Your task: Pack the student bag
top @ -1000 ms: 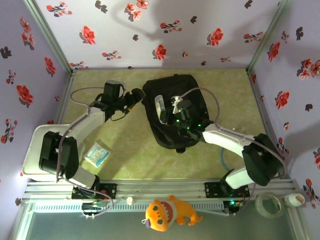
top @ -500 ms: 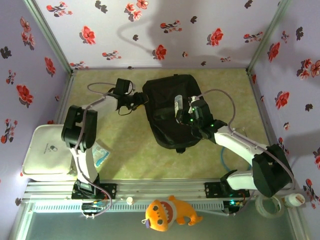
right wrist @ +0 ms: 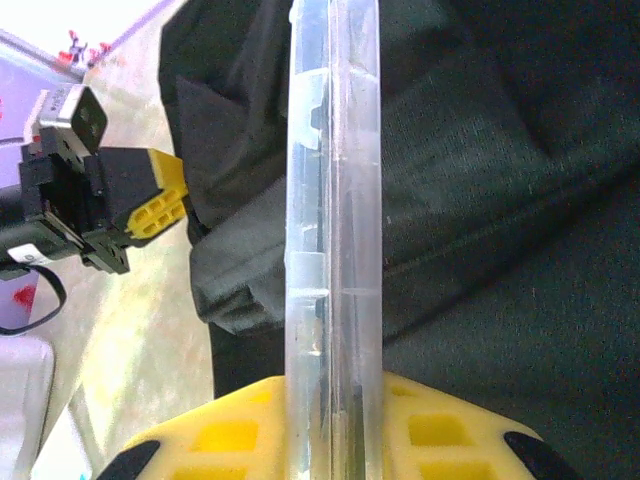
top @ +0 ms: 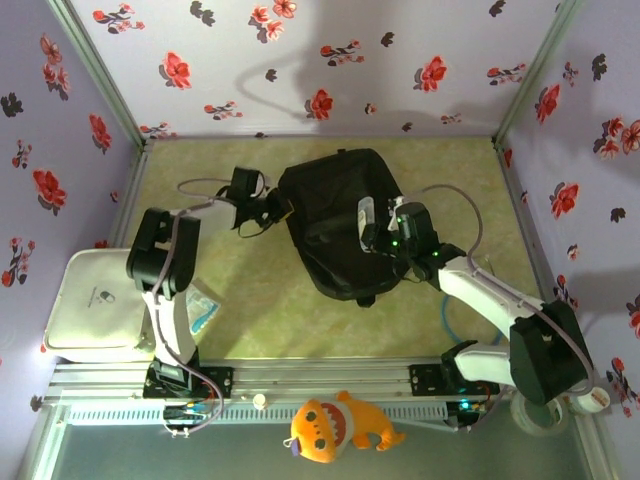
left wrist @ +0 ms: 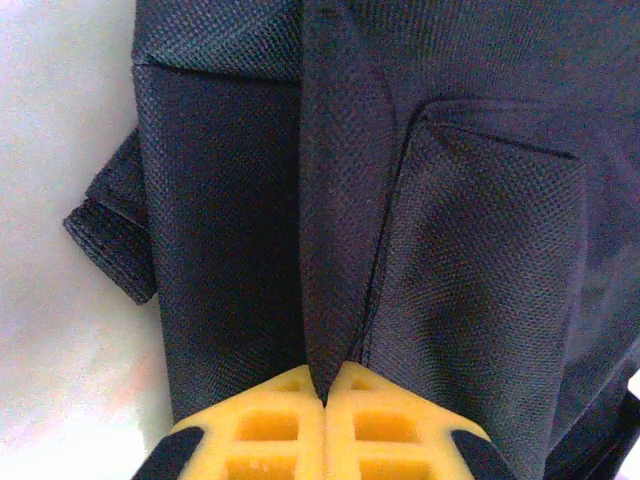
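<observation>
The student bag [top: 335, 215] is a large black fabric backpack lying in the middle of the table. At its left edge my left gripper [top: 277, 210] is shut, pinching a fold of the bag's black fabric [left wrist: 335, 200] between its yellow fingers [left wrist: 270, 425]. Over the bag's right side my right gripper [top: 372, 222] is shut on a clear flat plastic case [right wrist: 332, 200], held on edge above the dark fabric [right wrist: 500, 200]. The left gripper [right wrist: 150, 205] also shows at the bag's edge in the right wrist view.
A white hard case [top: 95, 305] lies at the near left, with a small blue-and-white packet [top: 200, 305] beside it. An orange plush fish [top: 335, 425] sits on the front rail. A roll of clear tape [top: 540, 408] rests at the near right. Flowered walls enclose the table.
My left gripper lowered at the bag's edge and shut on the fabric. My right gripper carried the clear case to the right; the bag's opening has drawn closed.
</observation>
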